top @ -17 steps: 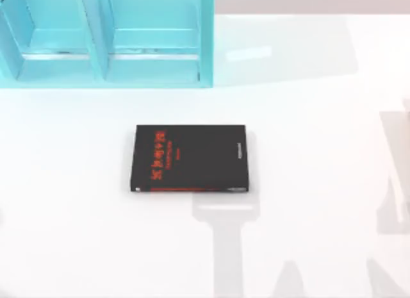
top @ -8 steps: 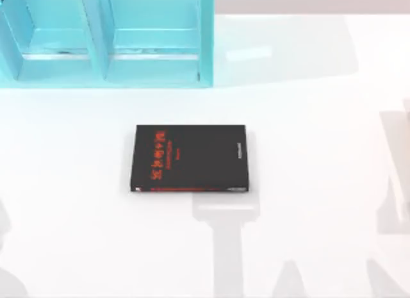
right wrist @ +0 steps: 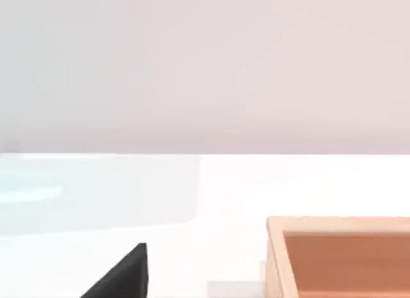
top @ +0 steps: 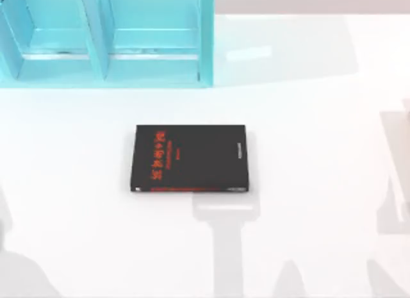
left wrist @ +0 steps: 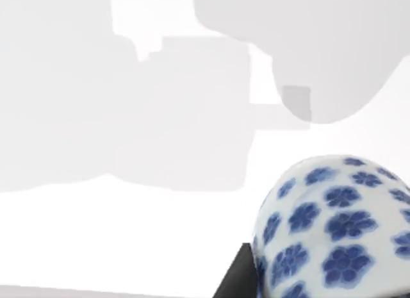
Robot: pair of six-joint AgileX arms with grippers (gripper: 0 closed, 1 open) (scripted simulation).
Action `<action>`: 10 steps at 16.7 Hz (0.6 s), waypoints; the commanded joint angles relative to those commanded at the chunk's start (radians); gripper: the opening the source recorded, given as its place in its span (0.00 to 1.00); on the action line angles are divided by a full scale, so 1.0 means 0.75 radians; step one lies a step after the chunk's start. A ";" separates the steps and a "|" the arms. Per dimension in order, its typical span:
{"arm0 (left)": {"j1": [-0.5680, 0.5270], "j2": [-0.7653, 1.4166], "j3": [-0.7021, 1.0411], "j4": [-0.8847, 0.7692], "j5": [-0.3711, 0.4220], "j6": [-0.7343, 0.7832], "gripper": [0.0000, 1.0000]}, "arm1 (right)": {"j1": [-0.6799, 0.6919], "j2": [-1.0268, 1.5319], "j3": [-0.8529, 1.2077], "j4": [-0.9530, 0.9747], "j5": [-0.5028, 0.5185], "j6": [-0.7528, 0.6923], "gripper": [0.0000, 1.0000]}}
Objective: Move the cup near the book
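**One cup close under the left wrist, book waiting mid-table**

One blue-flowered porcelain cup looms right beside the left arm's camera, a dark finger at its base; whether that claw grips it I cannot tell. The black book lies flat mid-table, before the turquoise shelf. Judged step: fetching the cup. Next: carry it over and set it beside the book.

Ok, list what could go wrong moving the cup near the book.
The white, blue-flowered porcelain cup has rounded sides, so it may slip or tip when set down. The flat black rectangular book could get nudged or landed on. The turquoise shelf unit behind it limits overshoot.
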 joint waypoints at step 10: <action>-0.497 0.072 0.121 -0.127 0.009 -1.215 0.00 | 0.000 0.000 0.000 0.000 0.000 0.000 1.00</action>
